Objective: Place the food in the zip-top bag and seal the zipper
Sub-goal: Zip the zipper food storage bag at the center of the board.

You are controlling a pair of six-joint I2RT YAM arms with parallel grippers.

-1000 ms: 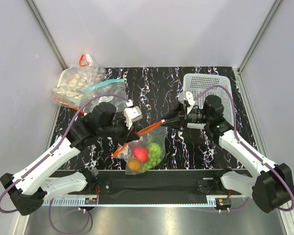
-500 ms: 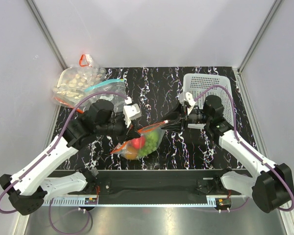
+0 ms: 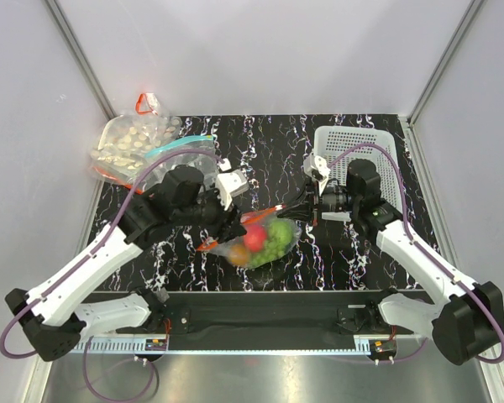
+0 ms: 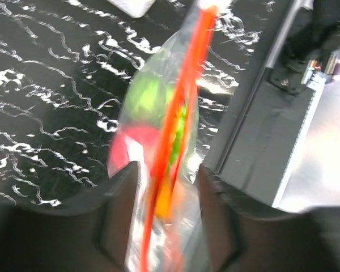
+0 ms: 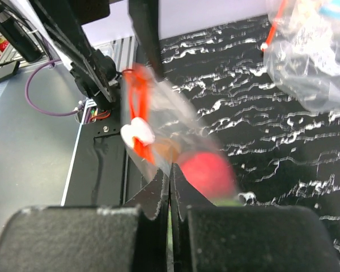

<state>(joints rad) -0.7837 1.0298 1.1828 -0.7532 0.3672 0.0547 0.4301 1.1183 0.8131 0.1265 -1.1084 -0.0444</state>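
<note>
From overhead the light is bright, even and diffuse, and focus is sharp. The desk [image 3: 269, 143] carries only soft shadows beneath the arms.

At the left wrist, heavy motion blur smears the zipper [image 4: 184, 107] into an orange streak. The left pincer [image 4: 169, 175] is dark and unfocused at 6 o'clock, and a washed-out patch sits at 4 o'clock.

At the right wrist, the zip-top bag [image 5: 158, 130] and red fruit [image 5: 207, 173] are blurred, while the desk behind is crisper. The right pincer [image 5: 170, 181] is a dim, soft mass at 6 o'clock.

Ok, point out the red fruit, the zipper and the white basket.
red fruit [image 3: 254, 238]: top view, its rounded top.
zipper [image 4: 184, 102]: left wrist view, mid-strip.
white basket [image 3: 342, 137]: top view, bare mesh floor.
</note>
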